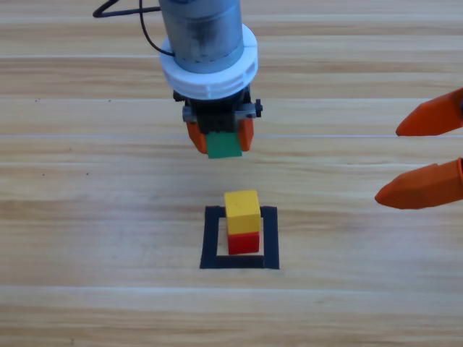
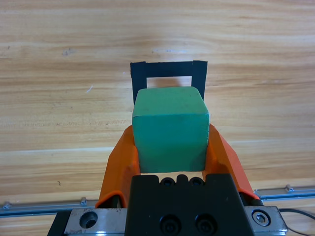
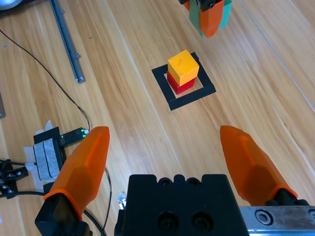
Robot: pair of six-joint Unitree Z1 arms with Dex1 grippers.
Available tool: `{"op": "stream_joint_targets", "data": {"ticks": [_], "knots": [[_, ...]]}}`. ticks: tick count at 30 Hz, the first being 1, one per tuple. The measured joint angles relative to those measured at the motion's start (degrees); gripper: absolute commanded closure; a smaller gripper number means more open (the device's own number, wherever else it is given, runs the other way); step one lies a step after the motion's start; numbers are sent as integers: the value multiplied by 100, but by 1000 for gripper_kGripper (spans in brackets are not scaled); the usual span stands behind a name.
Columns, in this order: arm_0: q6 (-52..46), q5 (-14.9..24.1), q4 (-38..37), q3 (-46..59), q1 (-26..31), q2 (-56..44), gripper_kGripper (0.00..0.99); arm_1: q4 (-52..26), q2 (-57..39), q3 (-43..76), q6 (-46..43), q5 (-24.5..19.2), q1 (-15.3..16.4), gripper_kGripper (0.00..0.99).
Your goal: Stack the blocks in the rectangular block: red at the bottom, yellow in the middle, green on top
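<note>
The black tape rectangular block (image 1: 211,238) lies at the table's middle, with the red cube (image 1: 244,242) inside it and the yellow cube (image 1: 242,210) stacked on the red one. My left gripper (image 1: 221,137) hangs above and behind the stack, shut on the green cube (image 1: 223,145). In the left wrist view the green cube (image 2: 170,128) fills the space between the orange jaws and hides most of the tape outline (image 2: 138,81) beyond it. My right gripper (image 1: 419,155) waits open at the right edge. From its wrist view the stack (image 3: 183,71) stands ahead.
A metal rail (image 3: 66,42) and a cable with a taped black box (image 3: 49,150) lie off to the side in the right wrist view. Another rail (image 2: 39,205) runs along the table edge in the left wrist view.
</note>
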Motion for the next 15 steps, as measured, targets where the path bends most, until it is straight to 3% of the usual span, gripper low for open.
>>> {"op": "stream_joint_targets", "data": {"ticks": [15], "knots": [[-159, 23, 11, 143, -93, 67, 952, 0, 0, 0, 0, -13, 0, 2]]}}
